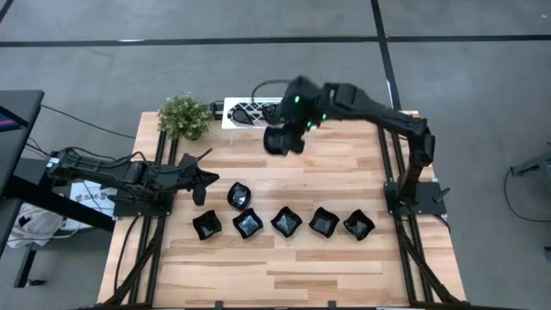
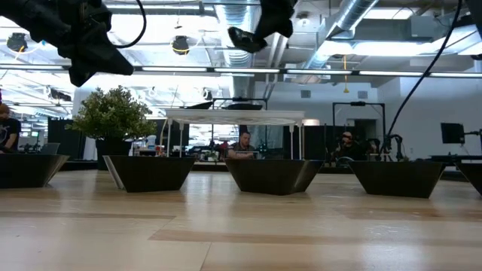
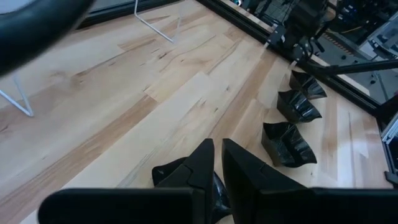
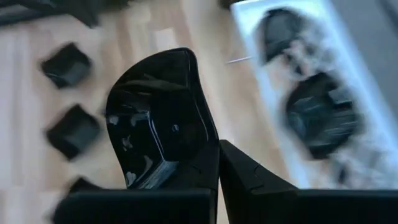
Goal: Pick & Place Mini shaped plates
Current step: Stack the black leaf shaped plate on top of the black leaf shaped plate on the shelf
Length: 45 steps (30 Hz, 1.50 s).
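Near row of five black plates (image 1: pixel 284 222) sat on table (image 1: pixel 293 267), sixth (image 1: pixel 238 195) just behind. Right gripper (image 4: pixel 217 152) held plate (image 4: pixel 158 118) by rim, raised near white rack (image 1: pixel 250 113). Left gripper (image 3: pixel 217 163) fingers together, empty. Plates looked glossy, stiff, light, slippery; pinch rim.

The right arm reaches in from its base at the table's right edge, elbow bent, forearm stretched toward the far middle of the table. Its wrist hangs high above the wood, green lights lit on it. The right gripper (image 4: pixel 214 155) has its fingers pinched close together on a black dish (image 4: pixel 155 121), held up in the air. The left arm lies low and folded along the left edge, forearm pointing inward. The left gripper (image 3: pixel 217 165) hovers just over the tabletop with its fingers nearly touching, seemingly closed on nothing, though the overhead view is too dark to confirm.
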Each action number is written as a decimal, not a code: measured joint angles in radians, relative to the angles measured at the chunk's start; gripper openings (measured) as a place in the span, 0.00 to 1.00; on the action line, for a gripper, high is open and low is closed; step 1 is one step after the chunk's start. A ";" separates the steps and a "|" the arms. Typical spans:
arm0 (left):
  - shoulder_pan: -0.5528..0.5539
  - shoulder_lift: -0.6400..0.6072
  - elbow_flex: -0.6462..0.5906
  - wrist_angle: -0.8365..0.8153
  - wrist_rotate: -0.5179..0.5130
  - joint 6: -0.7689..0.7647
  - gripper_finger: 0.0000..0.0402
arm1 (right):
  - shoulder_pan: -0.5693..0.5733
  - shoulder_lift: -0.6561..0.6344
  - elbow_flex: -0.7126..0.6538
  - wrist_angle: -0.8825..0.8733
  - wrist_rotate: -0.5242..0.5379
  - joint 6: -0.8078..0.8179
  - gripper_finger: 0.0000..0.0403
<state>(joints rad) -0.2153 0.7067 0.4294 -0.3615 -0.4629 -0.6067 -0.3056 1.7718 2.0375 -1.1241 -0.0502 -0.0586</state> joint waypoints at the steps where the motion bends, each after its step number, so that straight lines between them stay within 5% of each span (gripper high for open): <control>1: 0.000 0.000 0.000 0.003 0.000 0.000 0.08 | -0.024 0.000 0.011 -0.009 -0.001 -0.053 0.00; 10: 0.000 0.000 0.000 0.024 0.000 -0.002 0.08 | -0.209 0.002 0.041 0.000 -0.061 -0.480 0.00; 20: 0.000 0.000 0.000 0.044 0.000 -0.003 0.08 | -0.282 0.002 0.041 0.064 -0.196 -0.814 0.00; 37: 0.000 0.000 0.000 0.130 0.000 -0.003 0.08 | -0.356 0.070 0.042 0.172 -0.401 -0.921 0.00; 45: 0.000 0.000 0.000 0.145 0.000 0.000 0.08 | -0.373 0.216 0.183 0.162 -0.450 -0.930 0.00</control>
<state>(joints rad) -0.2150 0.7067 0.4294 -0.2169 -0.4629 -0.6071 -0.6789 1.9876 2.2203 -0.9626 -0.5006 -0.9883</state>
